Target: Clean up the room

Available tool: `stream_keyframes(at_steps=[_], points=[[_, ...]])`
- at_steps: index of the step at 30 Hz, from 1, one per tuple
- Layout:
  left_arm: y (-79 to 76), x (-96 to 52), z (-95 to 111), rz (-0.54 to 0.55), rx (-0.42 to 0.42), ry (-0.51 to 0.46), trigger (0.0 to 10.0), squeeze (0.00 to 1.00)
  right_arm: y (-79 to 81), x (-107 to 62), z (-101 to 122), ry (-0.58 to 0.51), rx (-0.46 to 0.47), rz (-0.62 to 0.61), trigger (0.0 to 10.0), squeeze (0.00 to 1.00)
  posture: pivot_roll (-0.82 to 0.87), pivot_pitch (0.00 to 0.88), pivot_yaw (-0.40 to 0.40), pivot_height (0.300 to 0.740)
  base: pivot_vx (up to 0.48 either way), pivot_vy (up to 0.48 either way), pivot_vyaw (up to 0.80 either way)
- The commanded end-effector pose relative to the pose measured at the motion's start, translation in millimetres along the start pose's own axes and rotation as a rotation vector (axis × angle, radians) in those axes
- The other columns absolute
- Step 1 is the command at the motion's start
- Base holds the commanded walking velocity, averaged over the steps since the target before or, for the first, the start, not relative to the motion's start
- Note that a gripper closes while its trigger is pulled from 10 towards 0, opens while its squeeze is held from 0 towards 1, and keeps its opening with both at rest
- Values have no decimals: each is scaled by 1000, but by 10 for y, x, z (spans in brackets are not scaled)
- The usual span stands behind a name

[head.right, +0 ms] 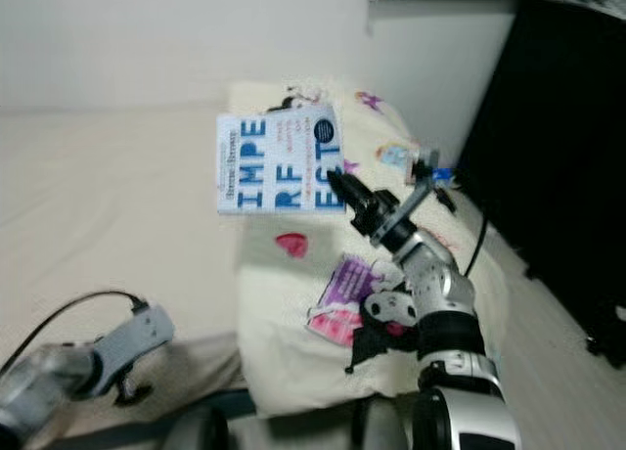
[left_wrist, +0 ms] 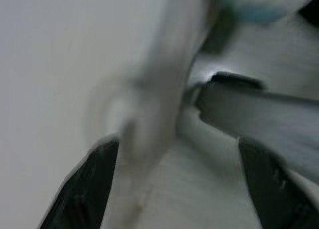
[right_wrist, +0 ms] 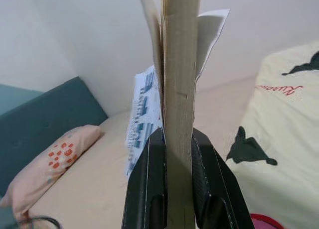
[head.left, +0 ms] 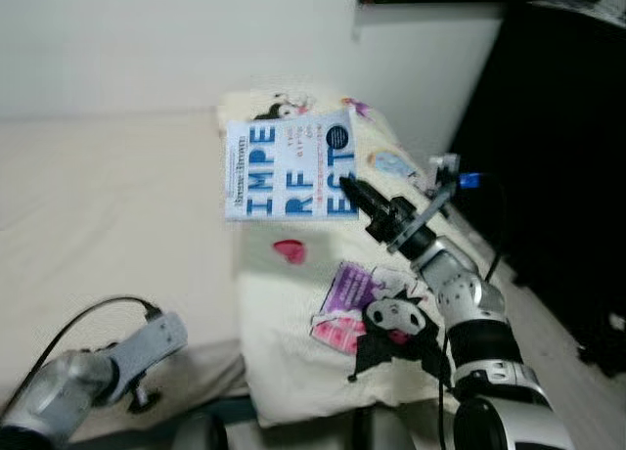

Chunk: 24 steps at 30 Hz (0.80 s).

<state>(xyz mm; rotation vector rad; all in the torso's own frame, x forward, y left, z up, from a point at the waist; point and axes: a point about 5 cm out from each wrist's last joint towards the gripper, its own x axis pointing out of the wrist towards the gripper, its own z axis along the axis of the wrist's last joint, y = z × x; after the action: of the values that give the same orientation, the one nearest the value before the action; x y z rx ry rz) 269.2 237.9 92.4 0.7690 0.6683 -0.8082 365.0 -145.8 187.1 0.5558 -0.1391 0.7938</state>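
Right gripper (head.left: 350, 188) raised over the bed (head.left: 108, 205), jaws clenched on the lower right corner of a book (head.left: 290, 169). Book held up in the air, cover facing the head camera, white with big blue letters "IMPE / RF / ECT" and a dark round sticker near the top right. Hung above the far end of a cream blanket (head.left: 323, 303) printed with cartoon figures, a red heart and a purple patch; not touching it. Seen edge-on in the right wrist view (right_wrist: 177, 64): brown page block pinched between the two black fingers (right_wrist: 147, 184), a few pages fanned loose at the top. Same view: pink pillow with orange dots (right_wrist: 50, 162) lying on the bed against a teal headboard (right_wrist: 45, 124), well apart from the book. Right arm (head.left: 469, 313) silver, reaching up and to the left from the lower right, cable running along it. Left gripper (left_wrist: 174, 189) low at the bottom left beside the bed, moving quickly; jaws spread apart in the left wrist view, gripping nothing, the rest there too blurred to make out. Left arm (head.left: 98, 367) grey, black cable looped over it. Dark cabinet (head.left: 558, 147) on the right of the bed, pale wall (head.left: 147, 39) behind.
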Motion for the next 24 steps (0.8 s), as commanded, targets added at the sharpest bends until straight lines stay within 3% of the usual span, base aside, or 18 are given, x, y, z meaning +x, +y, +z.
stream_keyframes(at_steps=[1, 4, 5, 6, 7, 8, 9, 11, 13, 14, 15, 16, 17, 18, 20, 24], points=[[19, -15, 153, -17, 9, -86, 10000, 0, 75, 60, 83, -36, -10, 44, 0, 0, 96, 29, -63, 615, 0, 0, 0], [19, -15, 153, -17, 9, -86, 10000, 0, 75, 60, 83, -36, -10, 44, 0, 0, 96, 29, -63, 615, 0, 0, 0], [174, 26, 236, 101, -16, -126, 10000, 0, 80, 57, 89, -40, -10, 42, 0, 0, 95, 24, -61, 620, 0, 0, 0], [174, 26, 236, 101, -16, -126, 10000, 0, 80, 57, 89, -40, -10, 42, 0, 0, 95, 24, -61, 620, 0, 0, 0], [395, 93, 373, 296, -123, -234, 10000, 0, 91, 59, 78, -41, -9, 39, 0, 0, 92, 20, -60, 625, 0, 0, 0], [395, 93, 373, 296, -123, -234, 10000, 0, 91, 59, 78, -41, -9, 39, 0, 0, 92, 20, -60, 625, 0, 0, 0], [541, 134, 502, 441, -286, -362, 10000, 0, 104, 63, 70, -43, -8, 38, 0, 0, 92, 20, -60, 630, 0, 0, 0], [541, 134, 502, 441, -286, -362, 10000, 0, 104, 63, 70, -43, -8, 38, 0, 0, 92, 20, -60, 630, 0, 0, 0], [709, 139, 586, 632, -702, -590, 10000, 0, 119, 63, 58, -42, -6, 37, 0, 0, 90, 13, -63, 640, 0, 0, 0], [709, 139, 586, 632, -702, -590, 10000, 0, 119, 63, 58, -42, -6, 37, 0, 0, 90, 13, -63, 640, 0, 0, 0], [752, 114, 524, 709, -916, -669, 10000, 0, 125, 62, 63, -42, -7, 37, 0, 0, 86, 12, -63, 645, 0, 0, 0], [752, 114, 524, 709, -916, -669, 10000, 0, 125, 62, 63, -42, -7, 37, 0, 0, 86, 12, -63, 645, 0, 0, 0], [738, 97, 428, 760, -1062, -702, 10000, 0, 130, 61, 72, -42, -8, 35, 0, 0, 85, 13, -64, 650, 0, 0, 0], [738, 97, 428, 760, -1062, -702, 10000, 0, 130, 61, 72, -42, -8, 35, 0, 0, 85, 13, -64, 650, 0, 0, 0], [633, 133, 275, 809, -1226, -711, 10000, 0, 128, 56, 86, -45, -9, 26, 0, 0, 86, 11, -68, 660, 0, 0, 0], [548, 182, 223, 820, -1252, -690, 10000, 0, 126, 53, 90, -48, -9, 21, 0, 0, 86, 11, -68, 670, 0, 0, 0]])
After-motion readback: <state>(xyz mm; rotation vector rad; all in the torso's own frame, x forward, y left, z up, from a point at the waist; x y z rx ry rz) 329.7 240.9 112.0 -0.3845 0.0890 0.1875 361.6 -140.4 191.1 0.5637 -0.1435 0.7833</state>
